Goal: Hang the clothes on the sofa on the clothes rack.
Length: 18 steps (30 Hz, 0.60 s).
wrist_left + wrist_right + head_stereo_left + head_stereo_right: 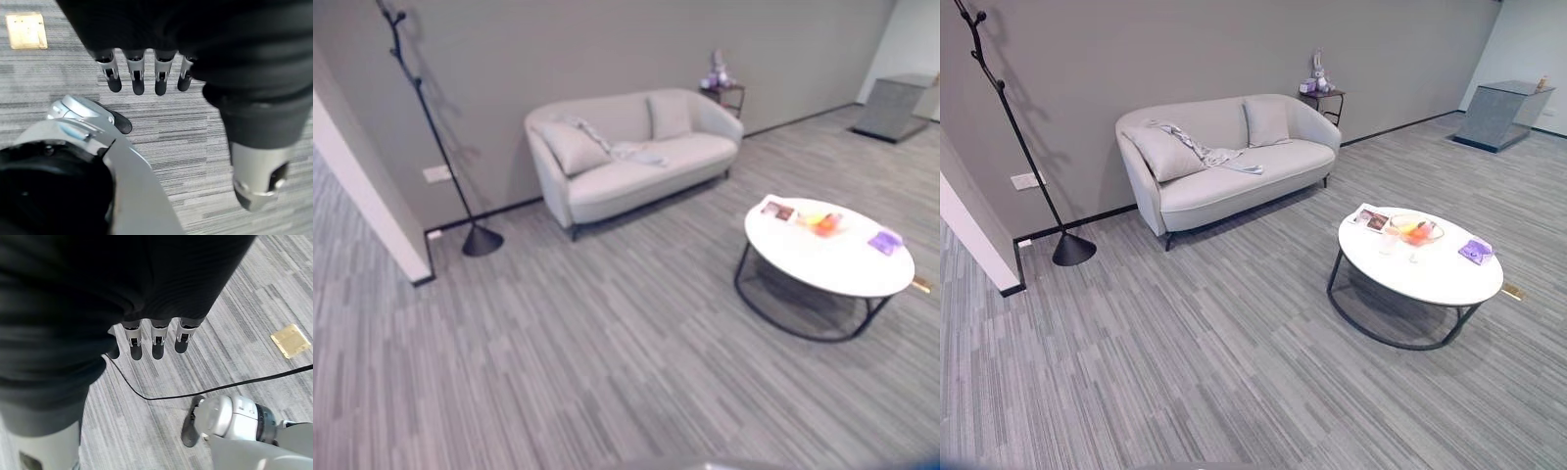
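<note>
Overhead, head views: grey garment (1209,154) draped over the left back and seat of the pale sofa (1234,181) at the far wall; black clothes rack (1023,147) standing far left, well apart; round white table (1420,259) near right. Left wrist view: left hand (137,73), fingers straight, empty, above floor. Right wrist view: right hand (154,340), fingers straight, empty.

Clothes (1209,154): one pale grey garment, crumpled, draped over the backrest and trailing down onto the seat of the light grey sofa (1234,181), upper centre of frame, beside the left cushion. Clothes rack (1023,147): thin black pole, tilted, round base on the floor, upper left against the wall, bare hooks.
</note>
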Tool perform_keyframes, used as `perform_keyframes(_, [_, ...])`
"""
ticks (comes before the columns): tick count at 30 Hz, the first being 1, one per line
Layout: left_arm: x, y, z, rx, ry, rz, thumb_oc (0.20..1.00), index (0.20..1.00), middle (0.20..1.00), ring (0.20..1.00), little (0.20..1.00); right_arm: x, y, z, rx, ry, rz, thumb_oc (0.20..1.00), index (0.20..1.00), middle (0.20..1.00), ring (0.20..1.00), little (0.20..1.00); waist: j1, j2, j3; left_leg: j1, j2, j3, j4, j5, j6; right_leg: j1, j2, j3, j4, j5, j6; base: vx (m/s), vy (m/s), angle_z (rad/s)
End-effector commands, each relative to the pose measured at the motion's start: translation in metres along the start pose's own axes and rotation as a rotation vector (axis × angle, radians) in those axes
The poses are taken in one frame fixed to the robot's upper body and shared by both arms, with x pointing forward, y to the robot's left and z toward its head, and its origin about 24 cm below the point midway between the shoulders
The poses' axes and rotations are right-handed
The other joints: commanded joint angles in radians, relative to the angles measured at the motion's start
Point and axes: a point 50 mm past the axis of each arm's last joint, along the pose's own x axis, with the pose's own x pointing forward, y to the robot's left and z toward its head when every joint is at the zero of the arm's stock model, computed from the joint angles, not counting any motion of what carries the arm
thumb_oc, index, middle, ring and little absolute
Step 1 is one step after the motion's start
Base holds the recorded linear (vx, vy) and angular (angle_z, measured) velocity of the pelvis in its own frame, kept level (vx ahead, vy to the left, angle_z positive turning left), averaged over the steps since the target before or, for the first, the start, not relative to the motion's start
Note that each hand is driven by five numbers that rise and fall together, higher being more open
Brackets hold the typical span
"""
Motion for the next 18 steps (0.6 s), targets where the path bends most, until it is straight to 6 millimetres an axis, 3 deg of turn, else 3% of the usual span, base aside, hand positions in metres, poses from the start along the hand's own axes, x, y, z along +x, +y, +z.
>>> perform_keyframes(1, [0.005,-0.040,0.007,0.031,-0.016,-0.086,1.000,1.000,1.000,1.000,1.000,-0.003,0.027,-0.002,-0.008,0.017,0.057,1.000,1.000,1.000,1.000,1.000,-0.023,0.025,0.028,-0.004,-0.038,-0.047,0.007,-0.052,0.030,-0.115,-0.037,-0.050,0.000,0.132,0.039,0.00,0.000,0.00])
perform_keyframes(12, [0.004,-0.036,0.007,0.092,-0.001,-0.082,1.000,1.000,1.000,1.000,1.000,-0.003,0.034,0.000,-0.117,0.000,0.083,1.000,1.000,1.000,1.000,1.000,-0.021,0.022,0.026,0.004,-0.032,-0.045,0.007,-0.060,0.027,-0.103,-0.032,-0.048,0.000,0.119,0.039,0.00,-0.001,-0.02])
perform_keyframes(14, [0.005,-0.043,0.012,0.256,-0.010,-0.098,1.000,1.000,1.000,1.000,1.000,-0.005,0.050,0.002,-0.273,-0.036,0.130,1.000,1.000,1.000,1.000,1.000,-0.027,0.019,0.021,0.004,-0.031,-0.035,0.007,-0.059,0.027,-0.104,-0.029,-0.041,0.000,0.122,0.037,-0.05,-0.018,-0.04])
perform_keyframes(18, [0.005,-0.042,0.015,0.263,-0.018,-0.088,1.000,1.000,1.000,1.000,1.000,-0.005,0.058,0.001,-0.388,-0.057,0.156,1.000,1.000,1.000,1.000,1.000,-0.028,0.017,0.020,0.004,-0.030,-0.029,0.007,-0.058,0.028,-0.102,-0.028,-0.037,0.000,0.122,0.037,-0.02,-0.006,-0.05])
